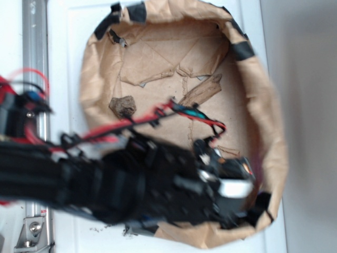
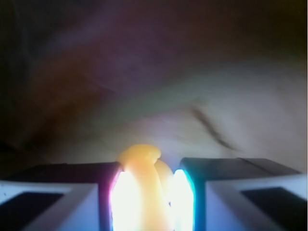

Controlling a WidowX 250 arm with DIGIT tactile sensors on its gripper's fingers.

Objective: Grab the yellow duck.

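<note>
Exterior: black arm fills 7–8 o'clock, its gripper low inside the paper nest at 4 o'clock; duck hidden beneath.

Wrist: jaws narrow, pinching the yellow duck at 6 o'clock. Glossy, rounded, overexposed; beak unseen. Risk: slick curved body could squirt out if lifted.
</note>
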